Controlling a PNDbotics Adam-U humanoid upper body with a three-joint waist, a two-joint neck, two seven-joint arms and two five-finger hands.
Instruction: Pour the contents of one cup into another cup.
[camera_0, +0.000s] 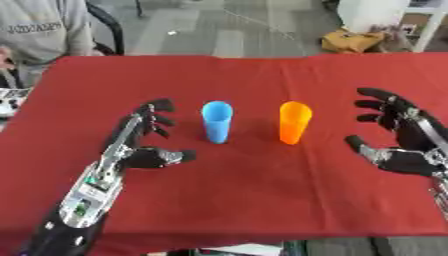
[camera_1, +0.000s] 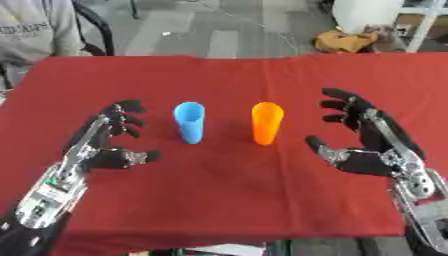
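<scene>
The blue cup (camera_0: 217, 121) and orange cup (camera_0: 295, 122) stand upright, side by side mid-counter (camera_0: 245, 200). Left robot hand (camera_0: 144, 145) and right robot hand (camera_1: 363, 145) flank them, fingers spread, holding nothing. Both cups look light, thin, probably squashable: grasp mid-wall. Contents can't be seen

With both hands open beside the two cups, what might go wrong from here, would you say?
1. The blue cup and orange cup are tall, narrow and upright; a finger of the left hand or right hand could tip one over.
2. The cups' narrow mouths could make the pour spill onto the red cloth.
</scene>
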